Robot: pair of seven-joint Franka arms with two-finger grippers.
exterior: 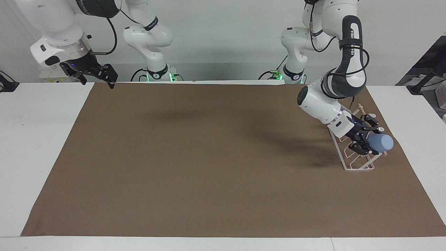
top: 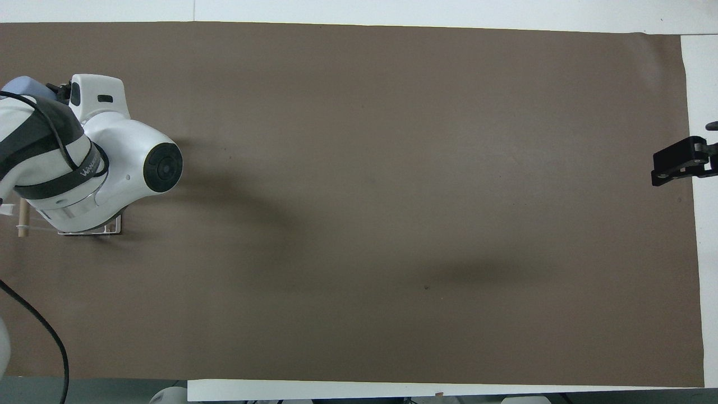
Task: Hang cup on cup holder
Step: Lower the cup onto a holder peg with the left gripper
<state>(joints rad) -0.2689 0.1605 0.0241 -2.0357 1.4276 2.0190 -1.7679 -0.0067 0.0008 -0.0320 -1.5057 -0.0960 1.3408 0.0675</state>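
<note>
Gripping the light-blue cup [exterior: 381,142] over the wire cup holder [exterior: 352,158], left gripper [exterior: 366,139] sits around 3 o'clock; right gripper [exterior: 91,72] waits, fingers unclear.

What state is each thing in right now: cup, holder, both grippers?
Cup: lying sideways in the left gripper's hold, over the holder's end farther from the robots; whether it sits on a prong cannot be told.
Holder: standing on the mat at the left arm's end of the table.
Left gripper: shut on the cup, over the holder.
Right gripper: waiting, raised over the mat's edge at the right arm's end, holding nothing.
</note>
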